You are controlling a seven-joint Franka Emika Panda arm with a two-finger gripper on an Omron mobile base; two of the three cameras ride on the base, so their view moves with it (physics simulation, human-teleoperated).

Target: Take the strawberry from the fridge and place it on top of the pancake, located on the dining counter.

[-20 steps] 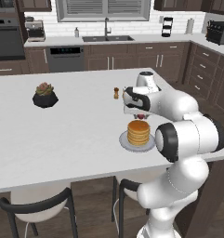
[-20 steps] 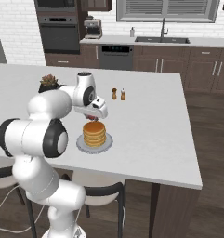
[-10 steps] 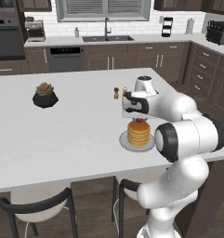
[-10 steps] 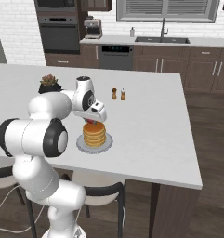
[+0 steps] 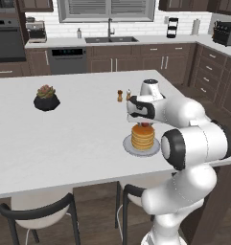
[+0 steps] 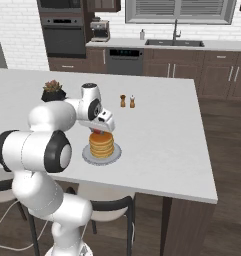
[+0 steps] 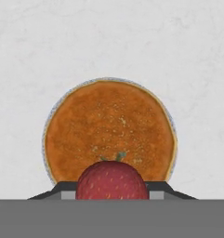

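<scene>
The gripper (image 5: 144,122) hangs right over the pancake (image 5: 143,136), on the dining counter (image 5: 64,139), with a small red dot tucked beneath it: the strawberry (image 5: 144,125), pinched between the jaws and apparently just above the top of the stack, not resting on it.

From the right base camera it's the same story: the gripper (image 6: 98,131) is directly above the pancake (image 6: 101,145), and the strawberry (image 6: 97,134) sits at the near-left edge of the stack rather than its middle.

The hand camera settles it. The strawberry (image 7: 112,181) is clamped between the two fingertips (image 7: 67,190), and the pancake (image 7: 108,131) lies straight below and ahead, its centre a little forward of the fruit. So my read is that a short nudge forward and then straight down is what the drop calls for; releasing here risks landing near the rim and rolling onto the plate (image 7: 49,125).
</scene>
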